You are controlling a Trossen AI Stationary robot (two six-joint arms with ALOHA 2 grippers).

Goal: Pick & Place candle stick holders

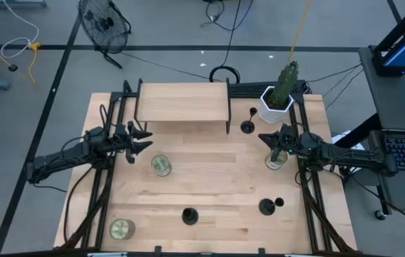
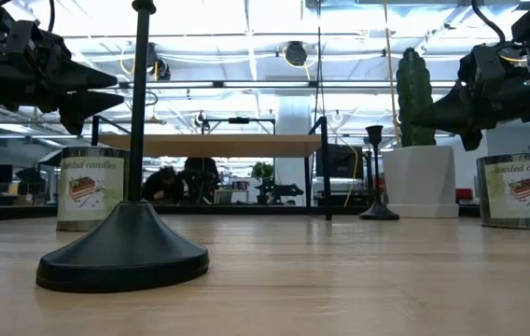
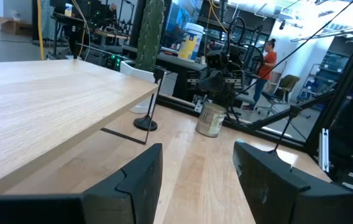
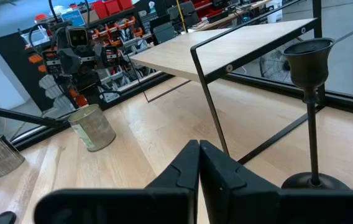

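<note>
Measured from the raised wooden shelf on thin black legs (image 1: 182,102) at the back of the pale wooden counter (image 1: 217,178), most things sit forward of it. Off its left end the left pincer (image 1: 144,139) hovers with fingers parted and nothing between them, just behind a clear glass jar candle with a printed label (image 1: 161,165). A second such jar (image 1: 122,229) stands at the counter's near left corner.

Three small black candle stick holders with disc bases and thin stems stand free: one well forward of the shelf's middle near the front edge (image 1: 189,215), one just beside the shelf's right leg (image 1: 247,126), one forward and right (image 1: 267,207). Right of the shelf stands a white pot with a green cactus (image 1: 279,96); just forward of it the right pincer (image 1: 267,138) hangs closed and empty, above another jar (image 1: 276,160).

No holder looks grasped yet, and both arms are standing still. Next, the right pincer would need to open and descend around the stem beside the shelf leg.
</note>
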